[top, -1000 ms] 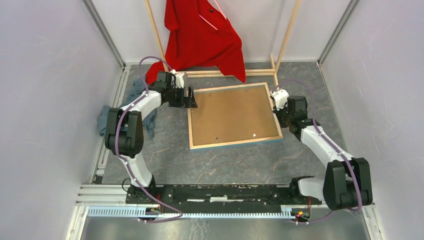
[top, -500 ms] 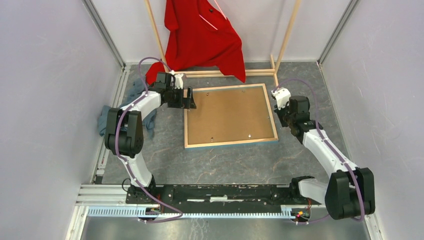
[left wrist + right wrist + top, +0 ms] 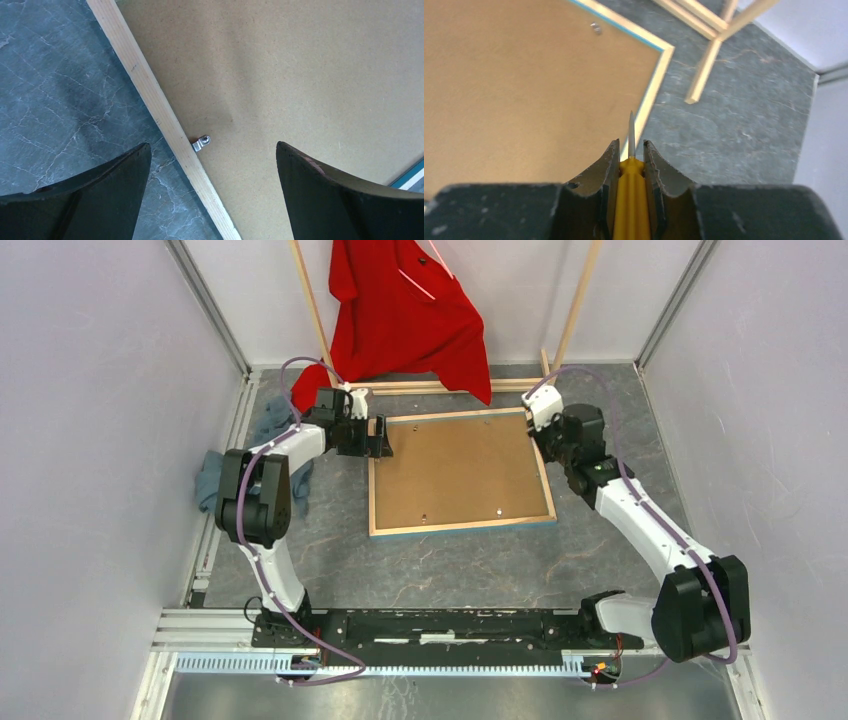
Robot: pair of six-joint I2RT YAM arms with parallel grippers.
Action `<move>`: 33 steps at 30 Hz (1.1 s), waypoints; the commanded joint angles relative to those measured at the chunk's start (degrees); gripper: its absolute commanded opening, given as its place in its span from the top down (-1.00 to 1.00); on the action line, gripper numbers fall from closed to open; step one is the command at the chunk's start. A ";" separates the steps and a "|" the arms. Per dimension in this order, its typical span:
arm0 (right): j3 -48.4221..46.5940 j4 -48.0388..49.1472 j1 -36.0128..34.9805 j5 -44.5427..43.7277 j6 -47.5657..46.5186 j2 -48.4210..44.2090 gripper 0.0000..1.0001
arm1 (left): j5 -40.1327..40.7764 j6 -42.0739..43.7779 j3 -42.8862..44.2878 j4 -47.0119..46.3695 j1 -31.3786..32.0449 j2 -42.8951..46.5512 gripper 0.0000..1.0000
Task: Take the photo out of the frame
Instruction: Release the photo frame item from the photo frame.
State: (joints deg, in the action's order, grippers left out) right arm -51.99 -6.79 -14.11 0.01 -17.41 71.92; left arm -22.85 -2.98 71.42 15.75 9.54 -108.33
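The frame [image 3: 460, 524] lies face down mid-table, its pale wood edges around the plain brown backing board [image 3: 458, 468]. The photo is hidden beneath that board. My left gripper [image 3: 380, 436] is open at the frame's far left corner. In the left wrist view its jaws [image 3: 212, 145] straddle the wood edge [image 3: 150, 95] and a small metal clip [image 3: 201, 143]. My right gripper [image 3: 540, 418] hovers by the far right corner, shut on a yellow-handled screwdriver [image 3: 630, 200]. The screwdriver's metal tip points past the fingers [image 3: 630, 142] over the frame's edge [image 3: 651, 95].
A red garment [image 3: 410, 310] hangs on a wooden rack whose base bar [image 3: 450, 387] lies just behind the frame; one rack foot [image 3: 704, 70] is near my right gripper. A blue-grey cloth [image 3: 270, 440] lies at the left. Walls close in on both sides.
The frame slid left and squared up. My right gripper moved from the frame's right edge to its far right corner, still holding the screwdriver. The left gripper stayed open in place.
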 commanded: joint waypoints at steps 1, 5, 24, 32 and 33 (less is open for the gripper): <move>5.43 5.81 -2.19 -0.76 -1.71 -1.71 1.00 | -0.49 2.17 -1.21 -4.26 -0.14 5.09 -1.00; 7.44 6.26 -2.14 -0.47 -3.02 -1.38 1.00 | -4.10 7.20 -1.30 -3.94 1.05 10.67 -1.00; 12.02 9.17 5.82 15.28 -2.11 -3.44 1.00 | 3.01 34.14 -3.79 5.92 36.54 12.01 -0.97; 11.73 8.47 7.00 16.10 -1.95 -2.39 1.00 | 3.62 30.40 -7.80 1.08 38.01 9.26 -0.77; 11.66 8.37 7.08 16.41 -1.93 -2.40 1.00 | 3.30 30.45 -8.08 1.10 38.01 9.02 -0.75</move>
State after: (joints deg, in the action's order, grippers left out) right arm -39.83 -0.49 -7.38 14.57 -19.33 69.49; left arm -19.79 27.79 64.42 20.12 47.88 -98.21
